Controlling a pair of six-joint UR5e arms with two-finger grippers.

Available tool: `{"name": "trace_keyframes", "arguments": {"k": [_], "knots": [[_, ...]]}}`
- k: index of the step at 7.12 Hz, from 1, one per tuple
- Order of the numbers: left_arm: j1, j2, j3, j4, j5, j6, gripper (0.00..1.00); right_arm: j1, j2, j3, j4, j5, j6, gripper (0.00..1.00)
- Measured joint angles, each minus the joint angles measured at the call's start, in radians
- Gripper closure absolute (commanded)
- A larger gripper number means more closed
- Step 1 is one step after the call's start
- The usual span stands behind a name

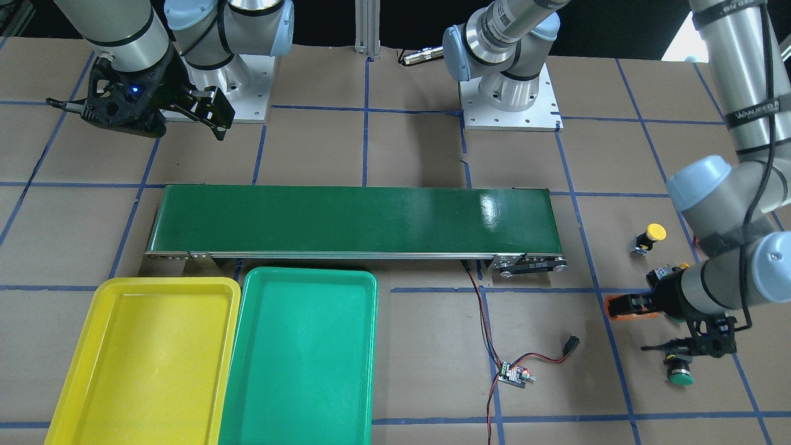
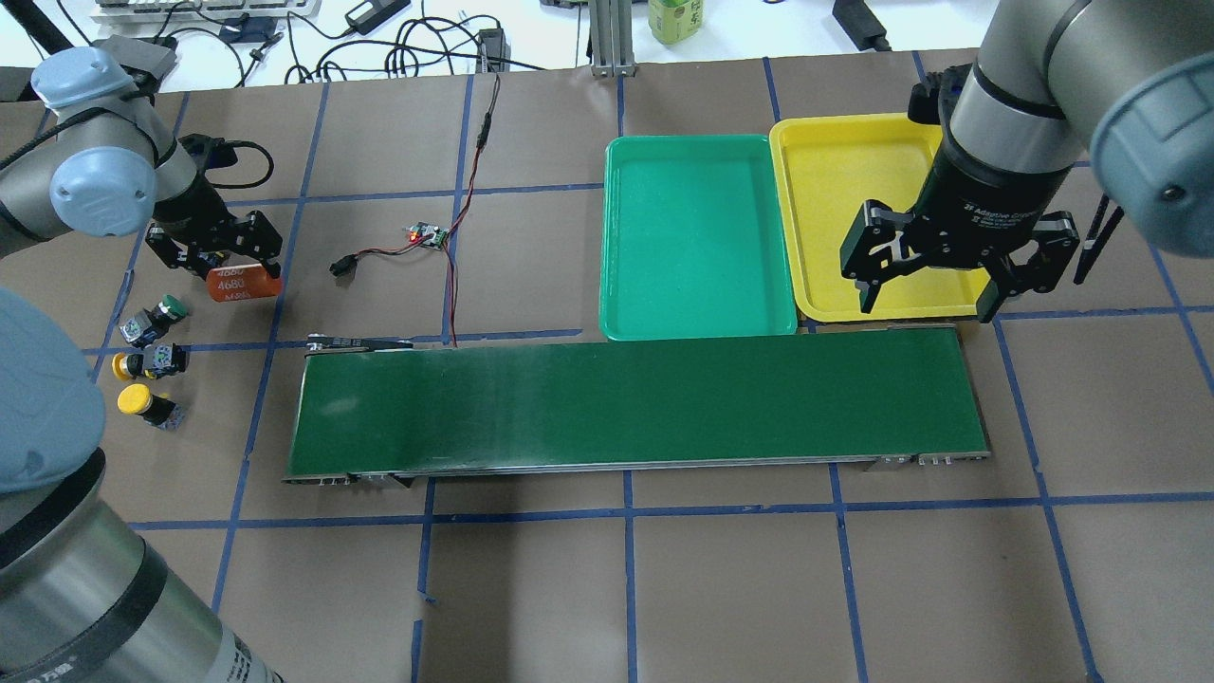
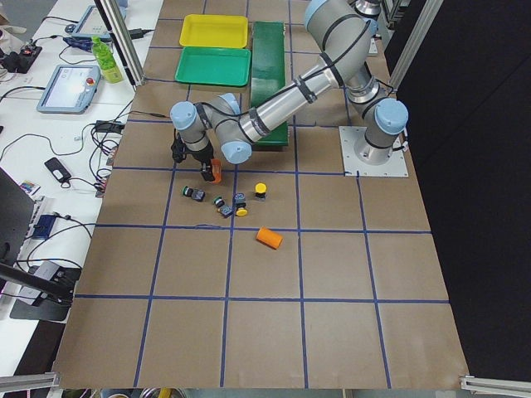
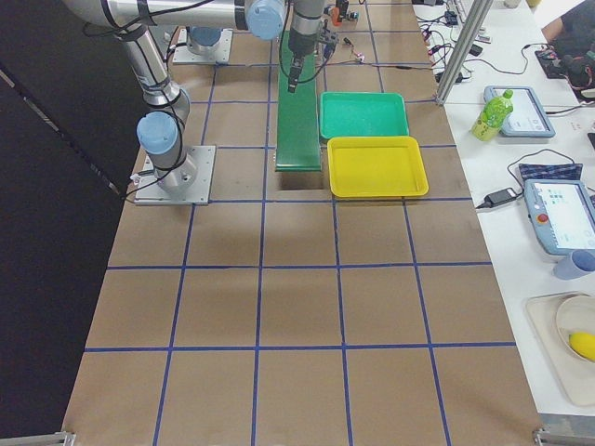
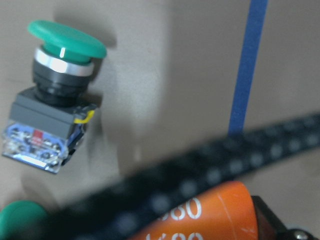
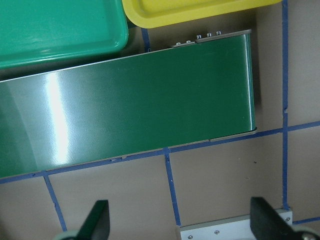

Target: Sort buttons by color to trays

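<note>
Front view, left gripper [image 1: 639, 304]: looks clamped on an orange cylinder [image 1: 615, 309], not a button. I'd put that down first.
Front view, buttons [image 1: 649, 237]: on the table right around that gripper, with none in the yellow tray [image 1: 167, 282] or the green tray [image 1: 309, 272].
Overhead, right gripper [image 2: 928, 305]: jaws wide apart and empty, hanging over the conveyor belt [image 2: 635, 403] end by the trays.
Left wrist, green button [image 5: 60, 75]: lying on its side close by. Best to pinch the body squarely, not the cap.
</note>
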Motion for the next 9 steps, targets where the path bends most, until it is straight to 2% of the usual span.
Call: {"name": "trace_keyframes", "arguments": {"k": [2,4,5,6,7,8,9], "knots": [[-0.076,0.177,-0.148,-0.039,-0.006,-0.027,0.92,0.0,0.0,0.0,0.0,0.0,0.0,0.0],[-0.201,0.326,-0.304,-0.034,-0.007,-0.119,0.92,0.0,0.0,0.0,0.001,0.0,0.0,0.0],[-0.246,0.371,-0.36,-0.03,-0.008,-0.146,0.81,0.0,0.0,0.0,0.001,0.0,0.0,0.0],[-0.272,0.394,-0.409,-0.01,-0.007,-0.162,0.47,0.0,0.0,0.0,0.001,0.0,0.0,0.0],[-0.283,0.396,-0.445,0.02,-0.007,-0.169,0.29,0.0,0.0,0.0,0.001,0.0,0.0,0.0],[-0.284,0.39,-0.472,0.06,-0.007,-0.173,0.07,0.001,0.001,0.0,0.001,0.0,0.0,0.0],[-0.28,0.385,-0.483,0.111,-0.008,-0.175,0.0,0.0,0.0,0.0,0.002,0.0,0.0,0.0]]}}
